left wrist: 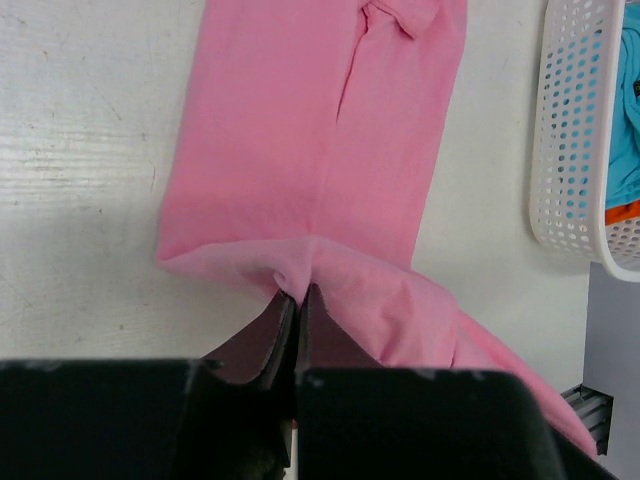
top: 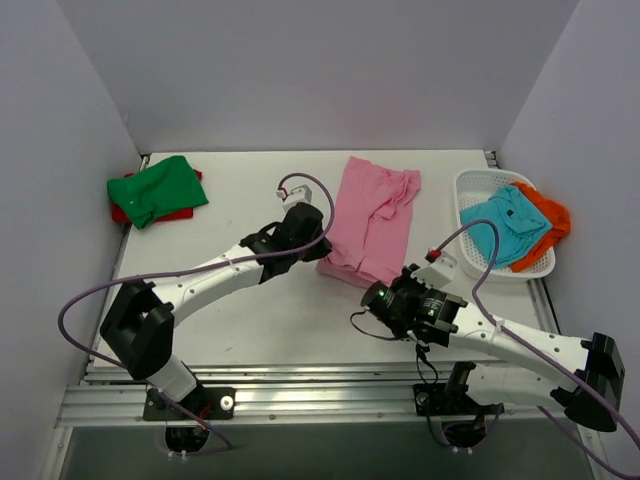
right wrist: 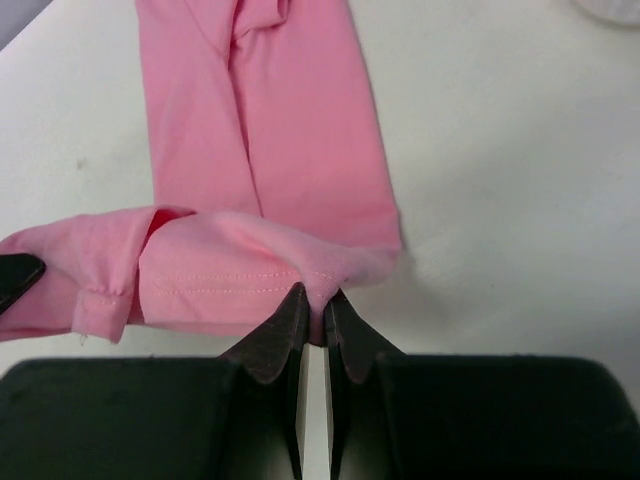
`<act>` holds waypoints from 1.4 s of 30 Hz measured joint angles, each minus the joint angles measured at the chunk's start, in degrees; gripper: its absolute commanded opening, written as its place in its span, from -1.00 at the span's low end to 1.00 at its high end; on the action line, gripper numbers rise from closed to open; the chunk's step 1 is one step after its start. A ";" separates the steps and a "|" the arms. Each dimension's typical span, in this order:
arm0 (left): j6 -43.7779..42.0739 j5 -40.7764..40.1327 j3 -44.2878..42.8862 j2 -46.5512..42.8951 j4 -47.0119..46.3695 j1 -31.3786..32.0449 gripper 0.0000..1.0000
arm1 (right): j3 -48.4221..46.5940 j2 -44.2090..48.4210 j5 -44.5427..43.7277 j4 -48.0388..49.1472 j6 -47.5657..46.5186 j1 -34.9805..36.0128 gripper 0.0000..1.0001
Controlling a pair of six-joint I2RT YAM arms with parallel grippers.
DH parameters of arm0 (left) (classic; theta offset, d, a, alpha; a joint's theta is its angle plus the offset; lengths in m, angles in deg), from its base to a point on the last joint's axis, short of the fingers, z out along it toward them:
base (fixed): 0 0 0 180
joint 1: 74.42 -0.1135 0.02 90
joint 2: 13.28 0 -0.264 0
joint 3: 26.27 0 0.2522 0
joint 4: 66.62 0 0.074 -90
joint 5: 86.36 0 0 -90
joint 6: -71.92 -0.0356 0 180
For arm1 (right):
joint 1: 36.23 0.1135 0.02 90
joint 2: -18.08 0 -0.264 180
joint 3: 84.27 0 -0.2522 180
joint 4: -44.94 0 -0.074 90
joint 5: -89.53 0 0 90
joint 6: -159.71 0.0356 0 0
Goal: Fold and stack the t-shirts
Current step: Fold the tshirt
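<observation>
The pink t-shirt (top: pixel 372 212) lies as a long folded strip on the table's middle, its near hem lifted and doubled over. My left gripper (top: pixel 322 258) is shut on the hem's near left corner; in the left wrist view the left gripper (left wrist: pixel 298 292) pinches a pucker of the pink t-shirt (left wrist: pixel 300 130). My right gripper (top: pixel 372 288) is shut on the near right corner, and in the right wrist view the right gripper (right wrist: pixel 313 298) grips the stitched hem of the pink t-shirt (right wrist: pixel 260 130). A green t-shirt (top: pixel 155 188) rests on a red one (top: pixel 183 212) at the far left.
A white mesh basket (top: pixel 468 190) at the right edge holds a teal t-shirt (top: pixel 505 222) and an orange one (top: pixel 550 215). The basket (left wrist: pixel 575 120) also shows in the left wrist view. Grey walls enclose the table on three sides. A metal rail runs along the near edge.
</observation>
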 measured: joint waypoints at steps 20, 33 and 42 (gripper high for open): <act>-4.57 8.81 -11.54 13.97 -2.84 -7.10 -0.95 | 3.87 -11.17 19.06 35.15 -33.81 -30.82 -1.00; -6.99 16.70 -25.05 27.89 -3.23 -10.99 -0.95 | -4.39 -23.69 21.18 39.15 -35.36 -33.81 -1.00; -8.26 22.88 -39.74 41.62 -3.08 -15.30 -0.15 | -11.74 -38.58 21.24 41.31 -35.32 -36.89 -0.20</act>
